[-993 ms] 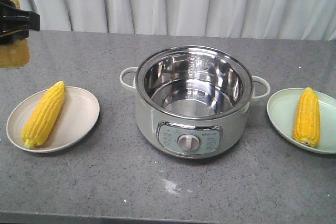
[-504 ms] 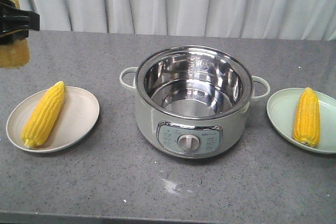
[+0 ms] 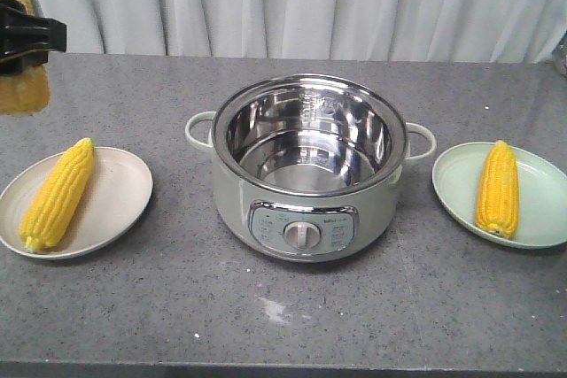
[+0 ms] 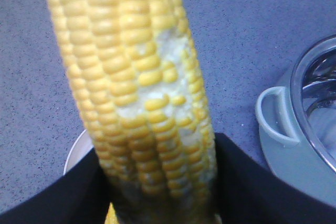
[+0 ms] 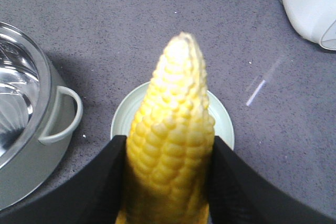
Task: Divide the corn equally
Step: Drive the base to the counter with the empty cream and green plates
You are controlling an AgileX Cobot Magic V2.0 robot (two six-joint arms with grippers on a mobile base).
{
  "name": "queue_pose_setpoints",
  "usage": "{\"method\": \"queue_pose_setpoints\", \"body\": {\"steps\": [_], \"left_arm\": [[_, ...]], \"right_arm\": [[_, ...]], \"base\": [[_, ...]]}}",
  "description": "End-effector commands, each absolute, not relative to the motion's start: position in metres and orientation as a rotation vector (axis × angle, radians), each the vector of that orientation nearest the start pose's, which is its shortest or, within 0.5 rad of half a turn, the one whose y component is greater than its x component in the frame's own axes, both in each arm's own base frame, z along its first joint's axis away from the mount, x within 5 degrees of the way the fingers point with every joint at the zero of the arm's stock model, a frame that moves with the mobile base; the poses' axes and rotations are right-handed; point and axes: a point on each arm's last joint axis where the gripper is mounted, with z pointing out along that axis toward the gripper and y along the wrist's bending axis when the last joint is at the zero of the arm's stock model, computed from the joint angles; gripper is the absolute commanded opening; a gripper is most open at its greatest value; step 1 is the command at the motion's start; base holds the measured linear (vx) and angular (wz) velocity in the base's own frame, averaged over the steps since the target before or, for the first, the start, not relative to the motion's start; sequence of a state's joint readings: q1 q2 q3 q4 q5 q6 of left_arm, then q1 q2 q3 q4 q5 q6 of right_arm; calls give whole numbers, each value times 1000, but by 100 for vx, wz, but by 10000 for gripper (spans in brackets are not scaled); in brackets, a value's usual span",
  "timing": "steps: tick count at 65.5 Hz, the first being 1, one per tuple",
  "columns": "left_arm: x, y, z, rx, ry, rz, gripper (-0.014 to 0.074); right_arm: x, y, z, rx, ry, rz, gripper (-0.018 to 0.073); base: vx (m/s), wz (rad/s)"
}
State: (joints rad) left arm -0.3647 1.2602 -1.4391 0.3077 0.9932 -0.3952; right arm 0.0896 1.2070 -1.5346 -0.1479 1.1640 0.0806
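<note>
One cob of corn (image 3: 55,194) lies on the beige plate (image 3: 120,192) at the left. Another cob (image 3: 498,188) lies on the pale green plate (image 3: 536,205) at the right. My left gripper (image 3: 19,50) hangs at the top left edge, shut on a third cob (image 3: 22,95). In the left wrist view that cob (image 4: 131,77) fills the frame between the black fingers (image 4: 58,198) of the left gripper (image 4: 160,182). My right gripper (image 5: 168,171) is shut on a fourth cob (image 5: 173,124), high over the green plate (image 5: 218,108). The right gripper is outside the front view.
An empty electric pot (image 3: 306,170) with a steel bowl and side handles stands mid-table between the plates. A white rounded object (image 5: 310,3) sits at the far right. A grey curtain hangs behind the table.
The pot, both plates and the curtain have slid a little to the left in the front view. My left gripper and its cob keep their place in the frame.
</note>
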Motion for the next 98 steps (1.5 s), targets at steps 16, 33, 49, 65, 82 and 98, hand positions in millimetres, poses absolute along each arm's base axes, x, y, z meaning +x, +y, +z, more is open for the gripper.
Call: {"method": "queue_pose_setpoints", "body": {"steps": [16, 33, 49, 65, 82, 98], "left_arm": [[241, -66, 451, 21, 2147, -46, 146], [241, -66, 451, 21, 2147, -46, 146], [241, -66, 451, 21, 2147, -46, 146], [241, -66, 451, 21, 2147, -46, 146], [241, -66, 451, 21, 2147, -46, 146], [241, -66, 451, 21, 2147, -46, 146]], "right_arm": [[217, 5, 476, -5, 2201, -118, 186], [217, 5, 476, -5, 2201, -118, 186], [217, 5, 476, -5, 2201, -118, 186], [217, 5, 476, -5, 2201, -118, 186], [217, 5, 476, -5, 2201, -118, 186], [217, 5, 476, -5, 2201, -118, 186]], "base": [[-3, -13], [-5, -18], [-5, -22], [-3, -26], [-3, -33], [-2, -41]]}}
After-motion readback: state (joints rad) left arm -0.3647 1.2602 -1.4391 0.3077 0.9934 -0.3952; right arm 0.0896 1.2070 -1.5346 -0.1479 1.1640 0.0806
